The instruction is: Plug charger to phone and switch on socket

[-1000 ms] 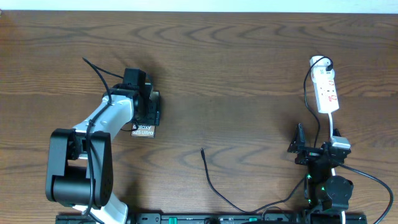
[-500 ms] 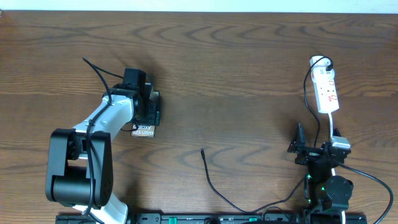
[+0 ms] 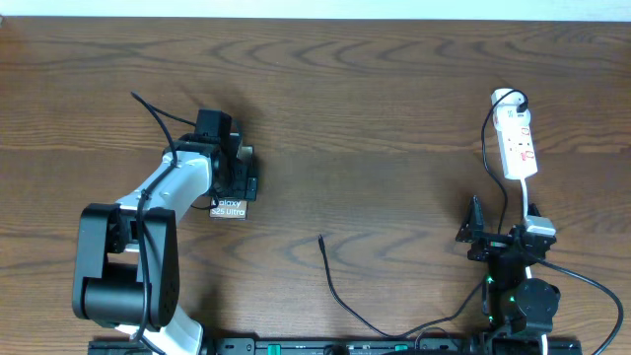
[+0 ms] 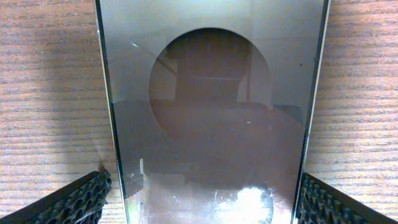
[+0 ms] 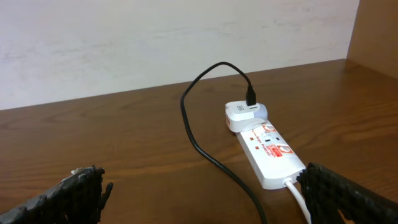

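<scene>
Overhead, the flat dark phone with white lettering (image 3: 229,208) is lying on the brown wooden surface (image 3: 394,108) under the left claw (image 3: 237,176), its long axis running away from the robot. Left wrist view is showing that claw's ridged black fingers (image 4: 68,199) standing wide apart, one outside each long edge of the phone; whether they are pressing on it cannot be told. The long thin black charger (image 3: 327,271) is resting with its plug tip between the two arms, to the phone's right and closer to the robot, nearer the left claw than the right. The right claw (image 5: 205,196) is hanging spread and empty, facing the white elongated power-strip socket (image 5: 270,152), which is lying well ahead of it.
</scene>
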{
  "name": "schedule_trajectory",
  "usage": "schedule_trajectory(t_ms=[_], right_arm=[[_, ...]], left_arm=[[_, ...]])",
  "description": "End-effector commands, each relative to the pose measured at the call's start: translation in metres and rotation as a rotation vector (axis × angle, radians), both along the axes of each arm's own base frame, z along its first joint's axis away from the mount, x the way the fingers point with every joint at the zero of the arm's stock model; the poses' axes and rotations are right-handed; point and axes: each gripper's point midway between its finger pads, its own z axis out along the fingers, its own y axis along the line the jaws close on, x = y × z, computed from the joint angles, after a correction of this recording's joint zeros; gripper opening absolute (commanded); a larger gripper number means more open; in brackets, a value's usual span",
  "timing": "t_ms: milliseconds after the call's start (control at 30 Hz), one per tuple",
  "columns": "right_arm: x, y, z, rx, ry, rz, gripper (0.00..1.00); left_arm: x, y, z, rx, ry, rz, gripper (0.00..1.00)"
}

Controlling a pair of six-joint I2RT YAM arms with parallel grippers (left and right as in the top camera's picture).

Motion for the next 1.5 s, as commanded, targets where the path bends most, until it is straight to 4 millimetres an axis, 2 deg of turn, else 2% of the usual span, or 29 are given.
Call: schedule_trajectory(t_ms=[0,267,667,1467], right_arm=[[0.000,0.000,0.000,0.014,-0.004,-0.004,0.99],[0.000,0.000,0.000,0.014,-0.004,-0.004,0.99],[0.000,0.000,0.000,0.014,-0.003,-0.004,0.99],[0.000,0.000,0.000,0.015,-0.002,-0.004,0.99]], left_arm=[[-0.023,0.004,-0.021,0.008,0.087,0.003,0.95],[-0.015,0.003,-0.020,0.004,0.053,0.002,1.00],[0.004,0.001,-0.016,-0.004,-0.025,0.002,0.98],[0.000,0.001,-0.014,0.003,0.000,-0.021,0.98]])
